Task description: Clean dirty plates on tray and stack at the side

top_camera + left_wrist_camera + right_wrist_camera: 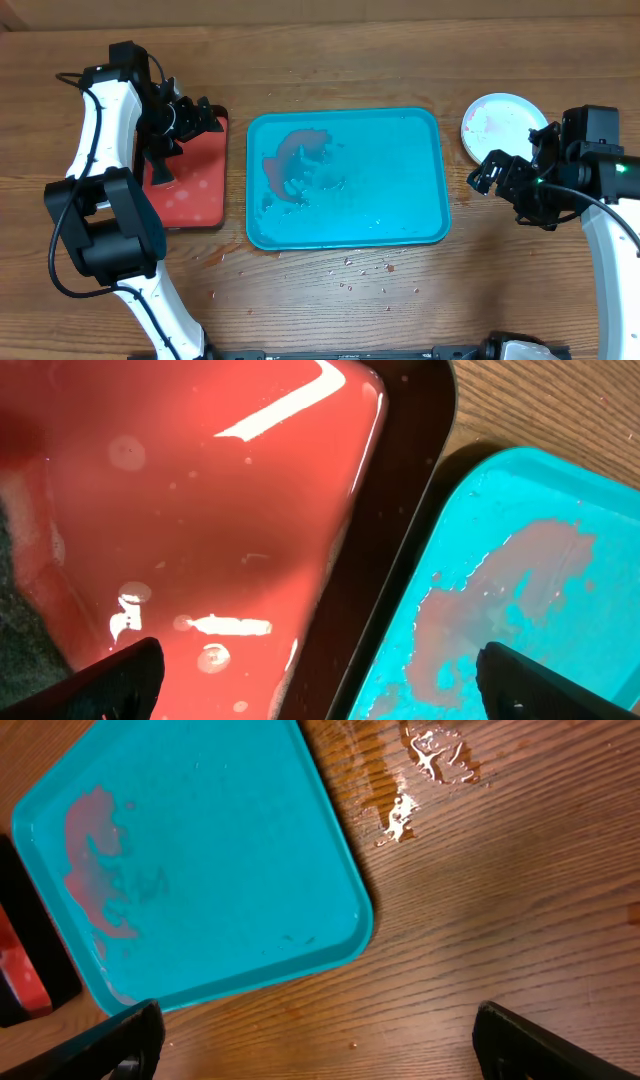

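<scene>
The turquoise tray (420,200) lies mid-table, wet and smeared with red sauce at its left; it also shows in the left wrist view (520,590) and the right wrist view (200,850). No plate is on it. A stack of plates with a white, sauce-smeared one on top (502,125) sits on the table right of the tray. My left gripper (205,118) is open and empty above the red tray's right edge (315,695). My right gripper (500,178) is open and empty over bare wood (315,1055) right of the turquoise tray. The green-rimmed plates cannot be made out.
A red tray with a dark rim (195,195) lies left of the turquoise tray, wet with droplets (200,510). Water puddles sit on the wood (430,760). Small crumbs are scattered below the turquoise tray (365,275).
</scene>
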You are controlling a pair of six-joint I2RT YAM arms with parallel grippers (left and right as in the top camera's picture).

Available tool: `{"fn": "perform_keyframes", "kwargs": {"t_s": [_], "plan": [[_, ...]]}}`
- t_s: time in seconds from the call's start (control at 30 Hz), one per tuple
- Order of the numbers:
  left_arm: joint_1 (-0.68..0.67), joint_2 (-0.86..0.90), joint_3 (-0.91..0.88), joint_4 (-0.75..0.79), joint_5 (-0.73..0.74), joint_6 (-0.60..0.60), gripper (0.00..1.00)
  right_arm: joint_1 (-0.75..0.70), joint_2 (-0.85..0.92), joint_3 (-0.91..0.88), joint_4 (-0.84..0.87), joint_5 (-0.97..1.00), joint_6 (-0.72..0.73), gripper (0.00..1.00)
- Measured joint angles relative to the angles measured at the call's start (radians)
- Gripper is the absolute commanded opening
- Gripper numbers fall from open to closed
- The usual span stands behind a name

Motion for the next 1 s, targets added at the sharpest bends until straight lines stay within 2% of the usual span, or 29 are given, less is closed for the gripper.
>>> {"fn": "perform_keyframes", "kwargs": {"t_s": [0.3,0.47,0.57,0.67,1.0], "plan": [[0.000,0.000,0.000,0.000,0.000,0.000,1.00,0.006,0.000,-0.002,0.027,-0.010,0.000,1.00],[0.000,0.000,0.000,0.000,0.000,0.000,1.00,0.099,-0.043,-0.074,0.245,-0.003,-0.001,1.00],[0.000,0.000,0.000,0.000,0.000,0.000,1.00,0.195,-0.163,-0.173,0.383,0.029,-0.001,1.00],[0.000,0.000,0.000,0.000,0.000,0.000,1.00,0.274,-0.330,-0.270,0.447,0.060,-0.001,1.00],[0.000,0.000,0.001,0.000,0.000,0.000,1.00,0.286,-0.800,-0.627,0.661,0.118,-0.001,1.00]]}}
